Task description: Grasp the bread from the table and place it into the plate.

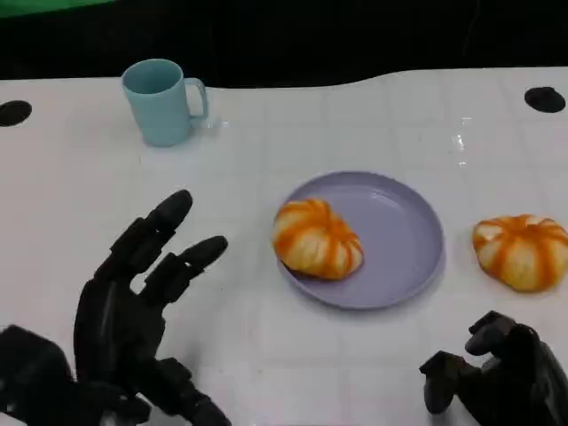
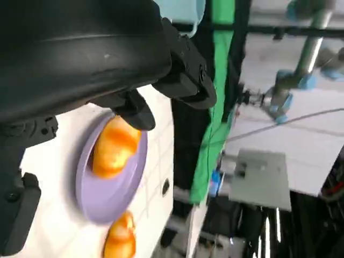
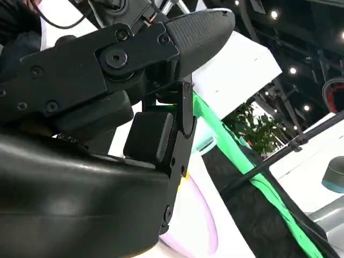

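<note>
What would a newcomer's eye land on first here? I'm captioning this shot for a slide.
Two orange-striped bread rolls: one sits on the left part of the lavender plate at the table's middle, the other lies on the white table right of the plate. Next comes the left hand, fingers spread and empty, at lower left.

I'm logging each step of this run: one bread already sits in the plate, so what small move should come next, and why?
Probably reach the right hand forward toward the orange-striped round bread on the table. That bread lies on the white table beside the purple round plate, nearest this hand. The left hand holds nothing, fingers apart.
</note>
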